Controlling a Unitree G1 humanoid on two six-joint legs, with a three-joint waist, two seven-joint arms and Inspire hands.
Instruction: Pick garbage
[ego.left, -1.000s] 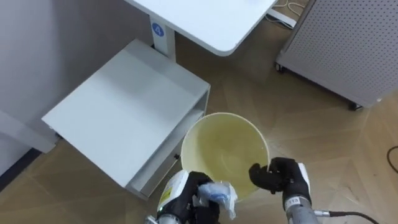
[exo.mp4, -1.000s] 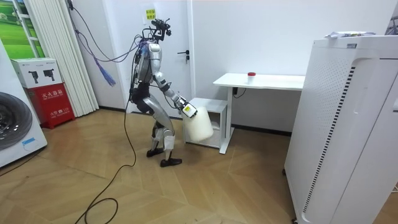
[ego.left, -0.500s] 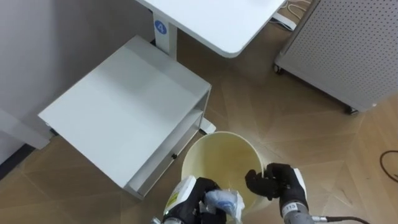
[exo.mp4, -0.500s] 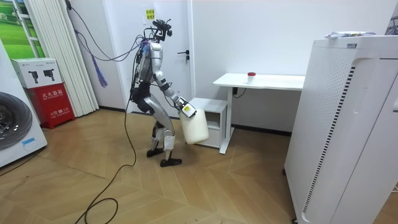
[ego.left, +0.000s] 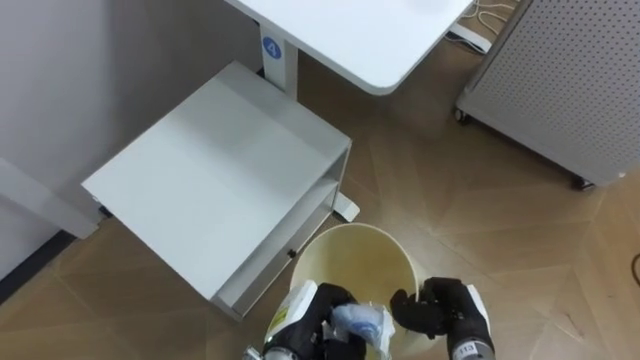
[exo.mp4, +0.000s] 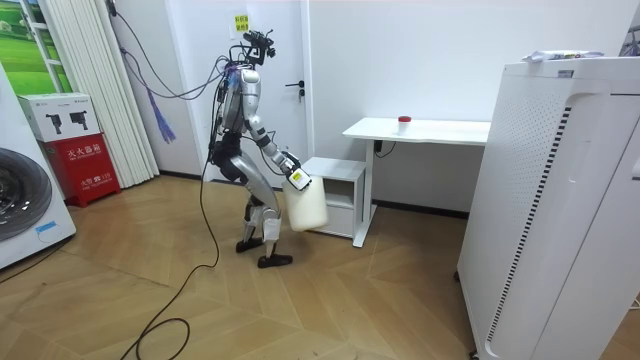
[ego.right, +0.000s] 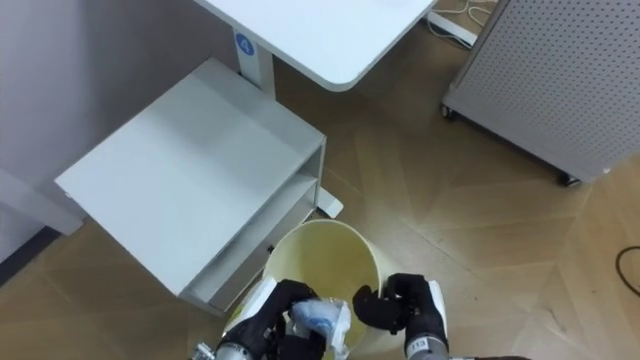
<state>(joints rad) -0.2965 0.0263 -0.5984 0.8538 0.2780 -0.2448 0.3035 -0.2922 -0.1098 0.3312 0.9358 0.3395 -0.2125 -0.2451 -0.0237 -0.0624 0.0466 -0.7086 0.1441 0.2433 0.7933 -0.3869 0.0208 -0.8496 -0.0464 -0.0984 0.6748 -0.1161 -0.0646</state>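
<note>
A cream plastic bin (ego.left: 352, 262) hangs in front of me, its mouth facing up and toward me. My right hand (ego.left: 440, 308) is shut on its near right rim. At the near left rim, my left hand (ego.left: 318, 318) is shut on a crumpled white and blue piece of garbage (ego.left: 358, 324), held over the bin's edge. In the room view I stand bent slightly forward beside a low white cabinet, with the bin (exo.mp4: 305, 203) held out at hip height.
A low white cabinet (ego.left: 222, 180) with an open shelf stands just beyond the bin. A white desk (ego.left: 350, 35) is behind it, with a small red thing (exo.mp4: 403, 120) on top. A perforated grey panel (ego.left: 560, 75) stands at the right. A large white unit (exo.mp4: 560, 200) fills the room view's right.
The bin has come nearer to me and lower in the eye view; in the room view it moved back from the cabinet toward my body. Both hands keep their holds.
</note>
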